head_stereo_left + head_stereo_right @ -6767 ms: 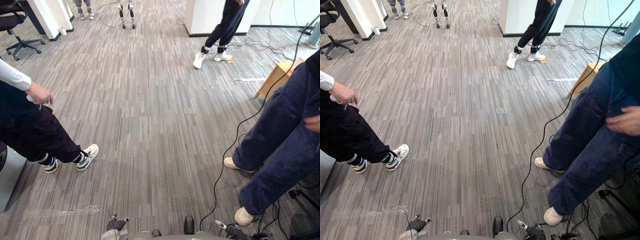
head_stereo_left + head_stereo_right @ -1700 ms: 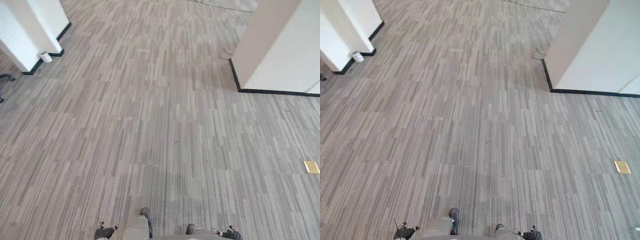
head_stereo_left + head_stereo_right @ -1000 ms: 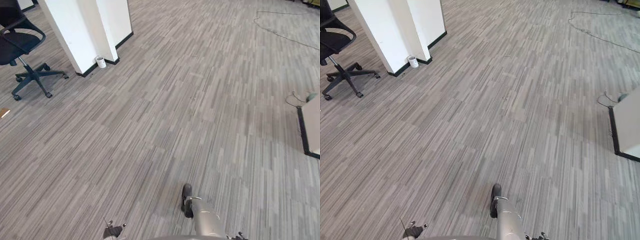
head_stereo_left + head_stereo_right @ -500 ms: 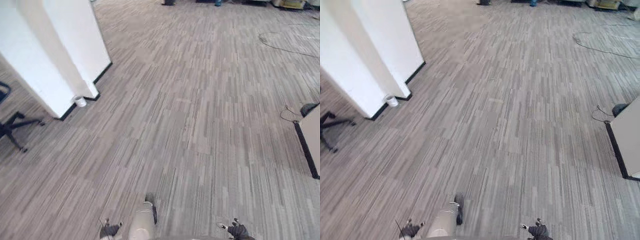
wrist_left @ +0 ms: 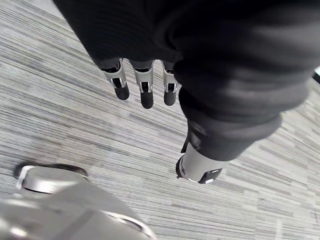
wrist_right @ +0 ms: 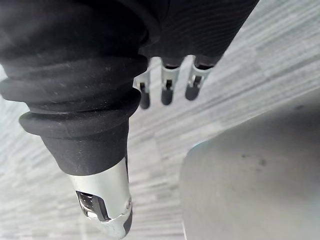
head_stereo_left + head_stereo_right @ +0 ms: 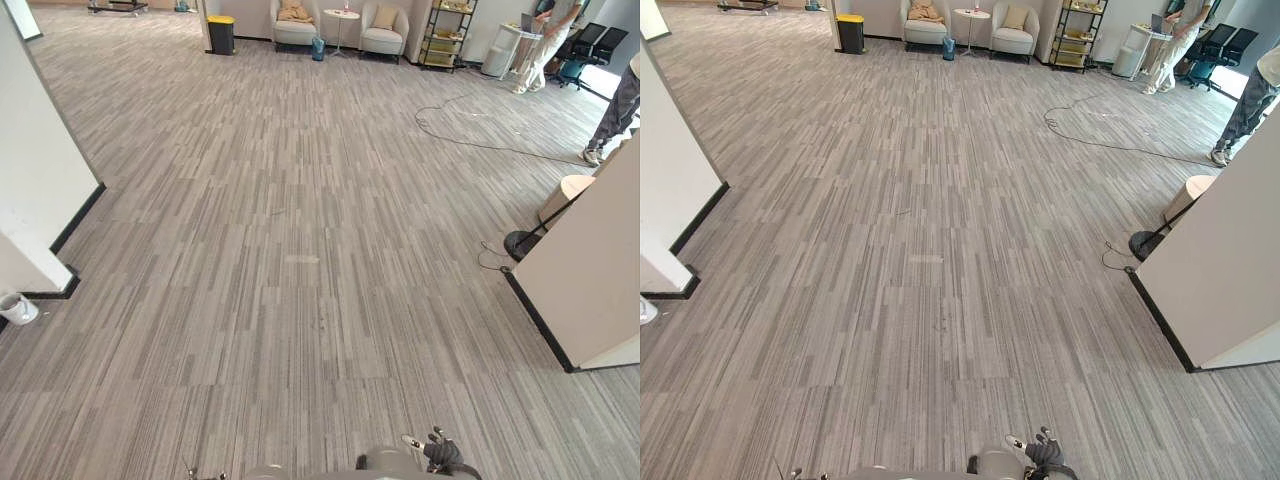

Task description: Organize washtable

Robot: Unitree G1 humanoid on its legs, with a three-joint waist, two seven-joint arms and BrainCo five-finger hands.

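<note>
My left hand (image 5: 145, 89) hangs by my side over grey striped carpet (image 7: 300, 260), its fingers straight and relaxed with nothing in them. My right hand (image 6: 167, 90) hangs the same way, fingers loose and its thumb (image 6: 107, 205) apart, also holding nothing. The right hand (image 7: 440, 452) shows again at the bottom edge of the left eye view.
A white pillar (image 7: 35, 190) stands at the left with a white cup (image 7: 17, 308) at its base. A white partition (image 7: 590, 270) stands at the right, a round stand base (image 7: 520, 243) beside it. Armchairs (image 7: 293, 30), a bin (image 7: 221, 35), shelves (image 7: 445, 20) and a person (image 7: 555, 40) are far ahead.
The camera has swung and moved on: the pillar has slid to the left edge and a seating area now shows far ahead. Both hands still hang empty.
</note>
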